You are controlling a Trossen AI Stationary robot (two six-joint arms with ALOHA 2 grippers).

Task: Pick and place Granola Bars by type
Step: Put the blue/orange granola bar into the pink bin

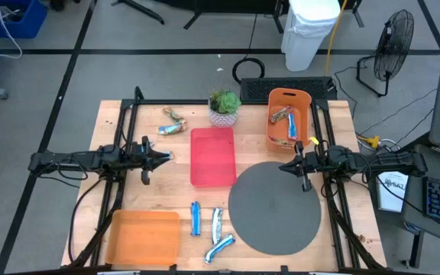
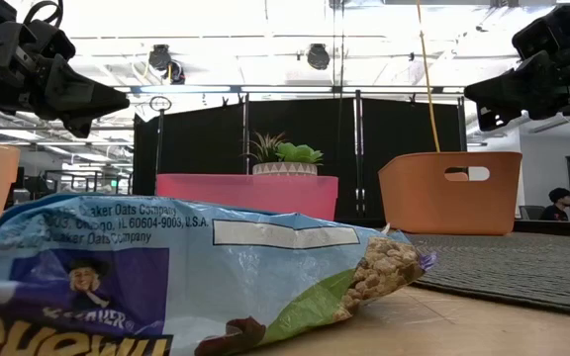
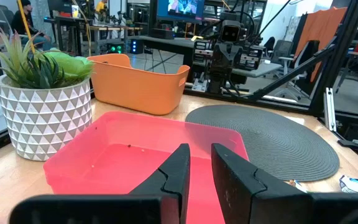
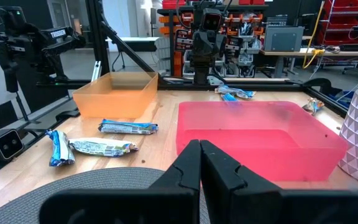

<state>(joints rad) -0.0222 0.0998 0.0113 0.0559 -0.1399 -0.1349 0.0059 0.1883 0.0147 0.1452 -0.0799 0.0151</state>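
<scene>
From above, granola bars (image 1: 208, 225) lie near the table's (image 1: 166, 195) front edge; both arms wait mid-table. Left gripper (image 3: 200, 163) slightly parted, empty. Right gripper (image 4: 201, 160) closed, empty: it should open before descending squarely over one bar.

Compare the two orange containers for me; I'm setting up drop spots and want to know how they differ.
The orange basket at the far right has tall walls with a handle cutout; the orange tray at the near left is low and plain. The basket already holds granola bars; the tray looks empty. The basket looks narrower, the tray wider. Both are orange, rectangular and open-topped, and neither is touched by a gripper.
</scene>
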